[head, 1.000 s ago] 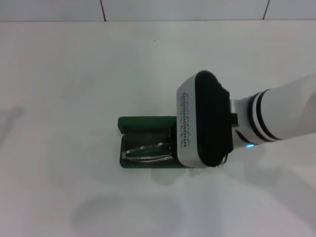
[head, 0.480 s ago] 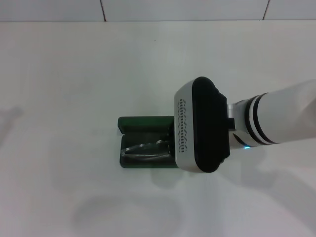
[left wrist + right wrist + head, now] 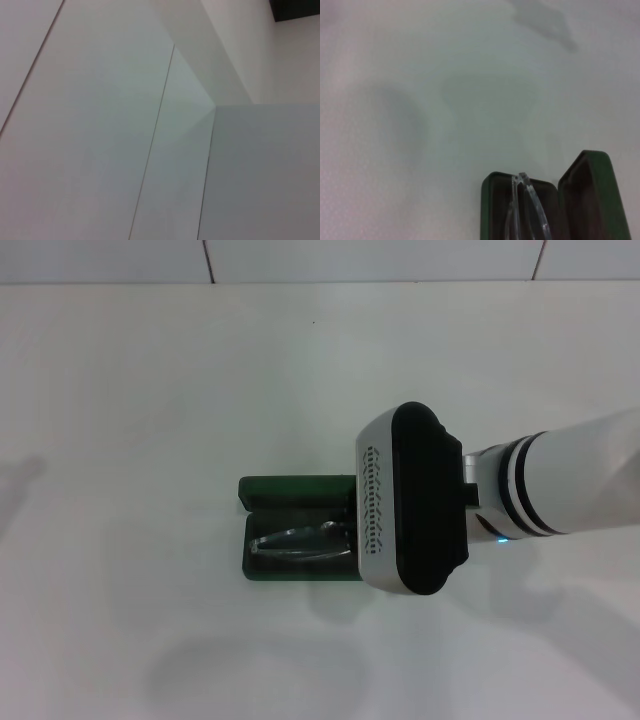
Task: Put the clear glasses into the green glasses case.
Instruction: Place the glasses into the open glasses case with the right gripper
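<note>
right gripper: sitting nearest in the head view, under the bulky white and black wrist housing of the right arm, which is reaching in from the right and covering the right end of the case; fingers hidden in every view, so whether they are apart or together cannot be told. green glasses case: lying open on the white table directly beneath and to the left of that gripper, its lid standing up along the far edge, its tray facing upward; in the right wrist view the case is showing its raised lid beside the dark-lined tray. clear glasses: resting inside the tray of the case, just left of the gripper, the transparent lens and arms catching light; in the right wrist view the glasses are running lengthwise in the tray, whether the gripper is touching them cannot be told. left gripper: out of sight, its wrist camera facing only pale wall panels. beyond the gripper, the table is meeting a tiled wall.
</note>
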`<state>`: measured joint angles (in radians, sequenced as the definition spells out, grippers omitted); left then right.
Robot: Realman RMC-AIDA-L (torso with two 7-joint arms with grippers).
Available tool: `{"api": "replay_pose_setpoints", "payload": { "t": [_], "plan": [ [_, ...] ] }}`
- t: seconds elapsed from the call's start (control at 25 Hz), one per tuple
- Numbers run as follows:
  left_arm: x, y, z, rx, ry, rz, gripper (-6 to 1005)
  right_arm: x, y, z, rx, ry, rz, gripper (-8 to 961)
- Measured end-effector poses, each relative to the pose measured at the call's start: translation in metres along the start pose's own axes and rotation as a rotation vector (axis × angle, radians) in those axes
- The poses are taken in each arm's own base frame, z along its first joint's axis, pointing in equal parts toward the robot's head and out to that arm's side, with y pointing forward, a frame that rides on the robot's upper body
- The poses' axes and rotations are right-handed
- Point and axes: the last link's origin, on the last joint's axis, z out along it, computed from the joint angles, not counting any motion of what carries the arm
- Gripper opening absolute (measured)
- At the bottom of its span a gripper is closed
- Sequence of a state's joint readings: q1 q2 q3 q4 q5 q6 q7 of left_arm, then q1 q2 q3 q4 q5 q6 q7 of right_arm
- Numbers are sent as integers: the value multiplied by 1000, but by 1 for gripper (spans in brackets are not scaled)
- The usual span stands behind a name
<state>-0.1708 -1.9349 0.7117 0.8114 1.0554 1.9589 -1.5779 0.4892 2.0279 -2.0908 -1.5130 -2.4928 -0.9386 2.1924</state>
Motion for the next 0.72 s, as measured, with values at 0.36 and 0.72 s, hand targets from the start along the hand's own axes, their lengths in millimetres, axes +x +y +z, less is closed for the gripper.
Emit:
{"api": "replay_pose_setpoints", "payload": {
  "t": [0.36,0.72],
  "plan": [
    [-1,0,1,-1,3,-3,37,1,-2,1,12,-2,2,60],
    [-1,0,2,-2,6,-2,37,0,-2,2,16,5,-17,60]
  ]
}}
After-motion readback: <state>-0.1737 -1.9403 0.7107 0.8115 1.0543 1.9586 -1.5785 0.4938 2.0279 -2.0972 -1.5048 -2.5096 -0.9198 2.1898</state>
